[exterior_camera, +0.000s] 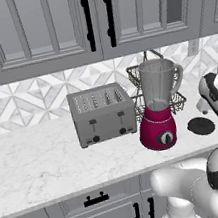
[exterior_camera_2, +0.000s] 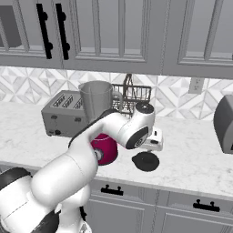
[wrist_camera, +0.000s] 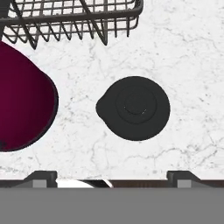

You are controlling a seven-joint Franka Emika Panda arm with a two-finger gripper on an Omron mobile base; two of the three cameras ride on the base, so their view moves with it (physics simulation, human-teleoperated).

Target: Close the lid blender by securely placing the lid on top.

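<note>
The blender (exterior_camera: 159, 107) stands on the marble counter, its magenta base with a dark dial under a tall clear grey jar whose top is open. The black round lid (exterior_camera: 201, 126) lies flat on the counter to the blender's right. In the hand view the lid (wrist_camera: 135, 107) sits straight ahead, apart from the magenta base (wrist_camera: 22, 100). My gripper (wrist_camera: 111, 178) hovers above the lid, open, its two dark fingertips (wrist_camera: 41, 177) spread wide with nothing between them. In the right base view the gripper (exterior_camera_2: 152, 146) hangs just over the lid (exterior_camera_2: 145, 161).
A boxy grey toaster (exterior_camera: 101, 113) stands left of the blender. A dark wire basket (exterior_camera: 140, 75) sits behind it against the tiled wall. Another grey appliance (exterior_camera_2: 224, 123) is at the far right. Cabinets hang overhead.
</note>
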